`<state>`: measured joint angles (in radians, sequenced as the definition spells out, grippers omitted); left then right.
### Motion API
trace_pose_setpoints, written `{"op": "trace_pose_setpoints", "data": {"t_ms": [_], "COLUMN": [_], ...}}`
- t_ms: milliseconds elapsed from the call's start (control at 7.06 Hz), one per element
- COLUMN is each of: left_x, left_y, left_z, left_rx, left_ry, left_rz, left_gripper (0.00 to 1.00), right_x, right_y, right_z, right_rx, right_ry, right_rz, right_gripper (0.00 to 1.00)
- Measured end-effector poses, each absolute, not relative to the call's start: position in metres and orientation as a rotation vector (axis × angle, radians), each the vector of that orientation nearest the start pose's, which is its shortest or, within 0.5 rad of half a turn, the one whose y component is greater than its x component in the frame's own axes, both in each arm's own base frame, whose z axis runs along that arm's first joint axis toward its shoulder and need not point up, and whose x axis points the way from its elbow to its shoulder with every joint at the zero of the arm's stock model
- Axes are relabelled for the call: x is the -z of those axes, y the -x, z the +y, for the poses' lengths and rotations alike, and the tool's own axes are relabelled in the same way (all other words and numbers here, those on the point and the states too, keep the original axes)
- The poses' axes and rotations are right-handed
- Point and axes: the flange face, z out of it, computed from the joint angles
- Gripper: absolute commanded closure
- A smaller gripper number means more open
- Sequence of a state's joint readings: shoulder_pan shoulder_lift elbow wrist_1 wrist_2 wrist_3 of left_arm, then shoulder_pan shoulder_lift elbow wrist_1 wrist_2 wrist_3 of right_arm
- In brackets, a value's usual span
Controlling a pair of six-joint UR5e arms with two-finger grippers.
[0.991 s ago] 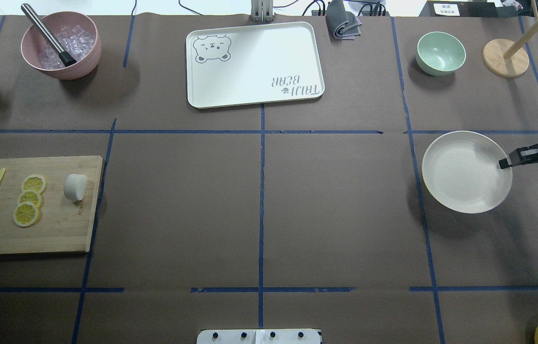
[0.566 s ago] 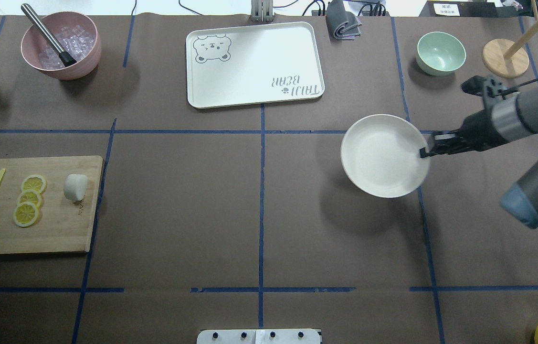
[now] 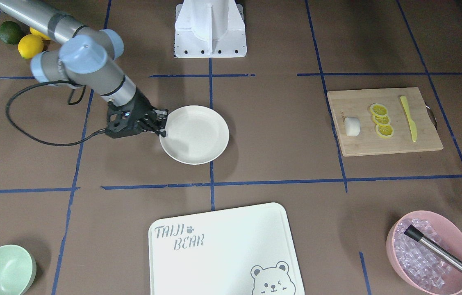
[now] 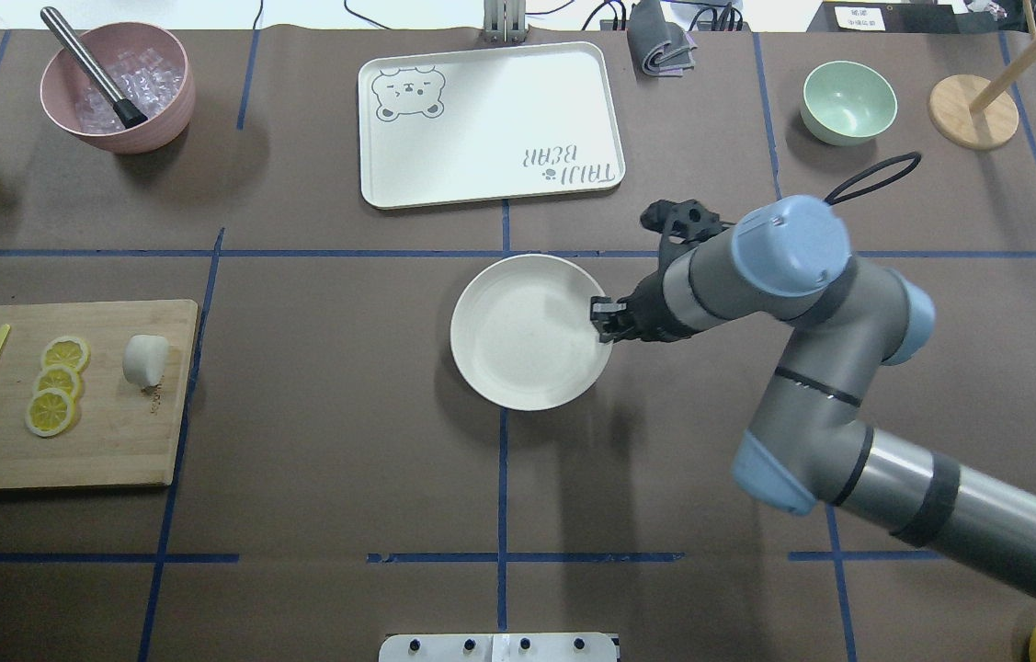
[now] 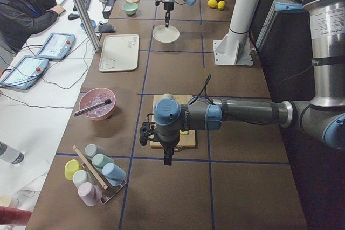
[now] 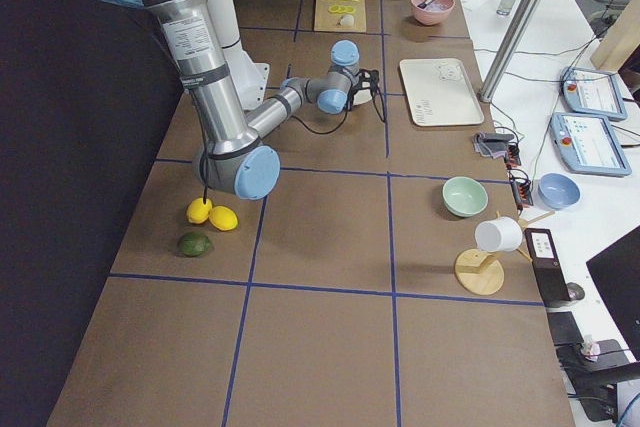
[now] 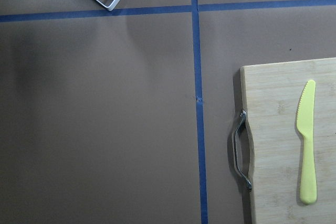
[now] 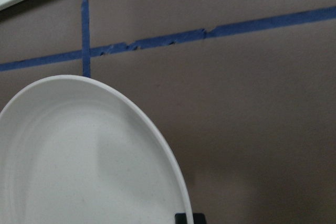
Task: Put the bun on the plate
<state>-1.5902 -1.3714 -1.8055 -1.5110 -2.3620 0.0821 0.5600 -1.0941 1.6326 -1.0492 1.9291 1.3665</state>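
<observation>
While my right gripper [image 4: 603, 322] is pinching the plate [image 4: 518, 340] by the rim on its right side, fingers closed down onto the thin edge, the plate is sitting near the middle of the table, just by the crossing of the blue tape lines. Whether it is resting on the paper or hanging slightly above it, I cannot tell. Nothing is lying in it.

The bun [image 4: 145, 359] is lying on the wooden cutting board [image 4: 113, 441] at my far left, just beside the lemon slices [image 4: 58, 382] and well apart from the plate. My left gripper [image 5: 167, 159] is hovering over the table off the board's outer end. Only the side view is showing it, so I cannot tell how far apart its fingers are.

As I am judging it, the task proper is not yet begun. Holding the plate is looking like preparation only, and picking up the bun, carrying it across and setting it down are all waiting to be done.
</observation>
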Motion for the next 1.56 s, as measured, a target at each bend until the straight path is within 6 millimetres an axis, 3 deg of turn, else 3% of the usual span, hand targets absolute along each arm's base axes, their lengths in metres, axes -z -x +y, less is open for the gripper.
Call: {"op": "trace_pose_setpoints", "data": {"t_ms": [142,283,425,708,850,1133,1416,1558], "left_x": [-0.638,-0.638,-0.638,-0.638,-0.638,-0.638,-0.637,-0.635], "left_y": [0.07,0.07,0.07,0.07,0.07,0.069,0.069,0.067], "left_z": [-0.404,-0.404,-0.404,-0.404,-0.405,-0.405,-0.406,-0.408], "left_rx": [-0.05,-0.05,-0.05,-0.051,-0.051,-0.054,-0.058,-0.061], "left_ry": [-0.017,-0.017,-0.016,-0.016,-0.016,-0.019,-0.023,-0.026], "left_rz": [0.792,0.792,0.792,0.792,0.792,0.792,0.79,0.788], "left_gripper": [0.0,0.0,0.0,0.0,0.0,0.0,0.0,0.0], "right_x": [-0.291,-0.293,-0.296,-0.294,-0.29,-0.288,-0.316,-0.338], "right_y": [0.541,0.56,0.568,0.565,0.553,0.509,0.454,0.41], "right_z": [-0.417,-0.407,-0.403,-0.406,-0.418,-0.453,-0.499,-0.524], "right_rx": [-0.148,-0.151,-0.151,-0.175,-0.19,-0.206,-0.129,-0.039], "right_ry": [-0.11,-0.115,-0.115,-0.108,-0.097,-0.043,-0.06,-0.083], "right_rz": [-1.054,-1.029,-1.017,-1.019,-1.019,-0.966,-0.83,-0.783], "right_gripper": [0.64,0.15,0.0,0.0,0.0,0.0,0.0,0.0]}}
